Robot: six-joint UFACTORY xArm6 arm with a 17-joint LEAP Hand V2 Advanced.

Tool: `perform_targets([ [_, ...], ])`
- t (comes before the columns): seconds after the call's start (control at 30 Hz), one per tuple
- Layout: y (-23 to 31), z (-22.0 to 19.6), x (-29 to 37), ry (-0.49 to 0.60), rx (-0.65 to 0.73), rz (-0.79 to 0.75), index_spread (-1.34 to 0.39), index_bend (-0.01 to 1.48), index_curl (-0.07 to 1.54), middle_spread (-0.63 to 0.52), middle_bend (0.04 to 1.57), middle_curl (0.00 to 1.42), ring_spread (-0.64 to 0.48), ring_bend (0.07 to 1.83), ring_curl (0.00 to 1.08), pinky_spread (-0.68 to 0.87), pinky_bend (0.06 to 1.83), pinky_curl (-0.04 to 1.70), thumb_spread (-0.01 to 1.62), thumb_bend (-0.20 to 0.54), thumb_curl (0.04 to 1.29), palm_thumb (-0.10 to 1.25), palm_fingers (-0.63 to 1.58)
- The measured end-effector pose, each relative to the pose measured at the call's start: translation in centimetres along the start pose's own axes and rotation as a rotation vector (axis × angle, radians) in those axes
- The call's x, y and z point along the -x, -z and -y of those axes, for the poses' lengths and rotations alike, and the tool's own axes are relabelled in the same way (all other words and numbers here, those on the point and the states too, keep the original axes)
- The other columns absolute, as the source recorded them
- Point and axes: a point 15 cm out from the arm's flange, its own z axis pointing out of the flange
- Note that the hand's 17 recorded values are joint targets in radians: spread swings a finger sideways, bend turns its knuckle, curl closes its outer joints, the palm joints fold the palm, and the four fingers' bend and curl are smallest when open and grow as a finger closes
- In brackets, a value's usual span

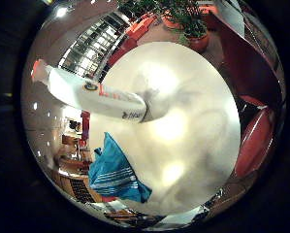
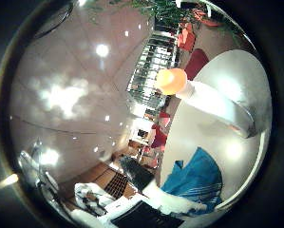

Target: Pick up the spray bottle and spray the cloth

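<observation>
A: What sort of place is this, do you think?

B: It looks like a public lounge or a lobby, not a home. The round white glossy surface point(image 1: 198, 97) is like a café table, and beside it there are red upholstered seats point(image 1: 255, 145).

A: Anything else that shows it?

B: Yes. Green leafy plants in orange-red pots point(image 1: 195, 34) stand on the floor near the surface. Farther away there is a big wall of glass panes in dark frames point(image 2: 156, 64), and more red chairs point(image 2: 194, 61) stand in front of it. The ceiling point(image 2: 70, 80) is wide and pale, with many small round lights.

A: So a big shared room.

B: Yes, a large open hall with sitting places.
</observation>
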Motion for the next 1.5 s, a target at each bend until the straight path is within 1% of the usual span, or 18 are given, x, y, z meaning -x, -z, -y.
perform_targets([
  [0.27,-0.7,-0.1,-1.5,-0.045,-0.003,0.013,-0.1,0.15,0.27,0.16,0.33,0.37,0.2,0.54,0.27,0.42,0.57,0.25,0.92,-0.031,0.29,0.32,0.12],
  [0.57,-1.7,0.0,-2.4,-0.037,0.005,-0.021,-0.09,0.15,0.27,0.17,0.33,0.37,0.2,0.54,0.27,0.42,0.56,0.26,0.93,-0.03,0.29,0.32,0.12],
  [0.93,-4.6,1.0,-1.8,-0.021,0.018,-0.025,-0.08,0.16,0.28,0.18,0.31,0.36,0.2,0.53,0.27,0.42,0.54,0.26,0.94,-0.029,0.29,0.34,0.14],
  [1.17,-6.9,0.8,-1.7,-0.003,0.049,-0.043,-0.08,0.17,0.3,0.17,0.34,0.37,0.19,0.53,0.27,0.42,0.48,0.25,0.95,-0.024,0.29,0.36,0.2],
  [1.23,-7.7,0.8,-1.6,0.003,0.055,-0.046,-0.08,0.17,0.31,0.16,0.35,0.37,0.18,0.54,0.27,0.41,0.47,0.24,0.98,-0.017,0.3,0.4,0.27],
  [1.33,-9.1,0.3,-0.6,0.014,0.075,-0.028,-0.11,0.17,0.31,0.1,0.37,0.38,0.13,0.6,0.27,0.36,0.49,0.24,1.03,0.003,0.32,0.53,0.4],
  [1.37,-9.7,0.1,-0.3,0.017,0.083,-0.022,-0.12,0.17,0.32,0.09,0.37,0.38,0.12,0.62,0.28,0.35,0.5,0.24,1.04,0.0,0.32,0.55,0.41],
  [1.4,-10.2,-0.1,0.0,0.02,0.091,-0.018,-0.13,0.17,0.32,0.07,0.38,0.39,0.09,0.66,0.29,0.3,0.52,0.24,1.04,0.0,0.34,0.61,0.46],
  [1.47,-11.0,-0.3,0.6,0.025,0.094,-0.011,-0.15,0.17,0.32,0.04,0.42,0.4,0.04,0.71,0.3,0.25,0.54,0.23,1.05,-0.006,0.36,0.67,0.52],
  [1.5,-11.5,-0.4,0.9,0.027,0.098,-0.005,-0.17,0.18,0.32,0.01,0.46,0.41,0.01,0.76,0.31,0.21,0.55,0.22,1.04,0.001,0.38,0.73,0.6],
])
